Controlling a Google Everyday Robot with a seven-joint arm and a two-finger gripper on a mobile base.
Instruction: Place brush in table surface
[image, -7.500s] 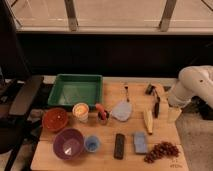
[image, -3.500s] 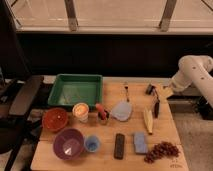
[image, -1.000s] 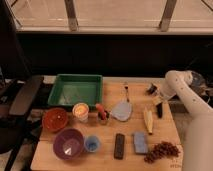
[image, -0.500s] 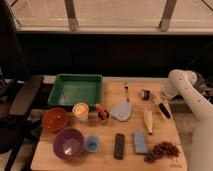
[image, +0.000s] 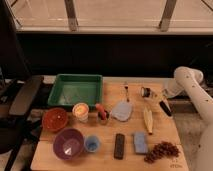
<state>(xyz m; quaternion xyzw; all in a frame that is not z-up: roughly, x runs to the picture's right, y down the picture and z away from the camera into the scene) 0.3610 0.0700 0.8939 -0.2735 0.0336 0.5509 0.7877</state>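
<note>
The brush (image: 146, 92) lies at the right side of the light wooden table surface (image: 107, 162). Its round dark head with the pale face points left, and its black handle (image: 165, 107) runs down-right toward the table's right edge. My gripper (image: 162, 95) is at the end of the white arm (image: 187, 80) that reaches in from the right. It sits low, right over the middle of the brush. The place where gripper and brush meet is hidden.
A green tray (image: 76, 90) stands at the back left. In front of it are a red bowl (image: 55, 119), a purple bowl (image: 68, 143), a blue cup (image: 91, 143) and an orange-filled cup (image: 80, 111). A black remote (image: 119, 145), a blue sponge (image: 140, 142), grapes (image: 161, 151), a yellow item (image: 148, 120) and a fork (image: 126, 91) lie mid-table. A chair (image: 25, 97) stands at the left.
The arm has swung in from the right and lowered the gripper to the brush at the table's right side. Over the last half second the brush head has shifted slightly back.
</note>
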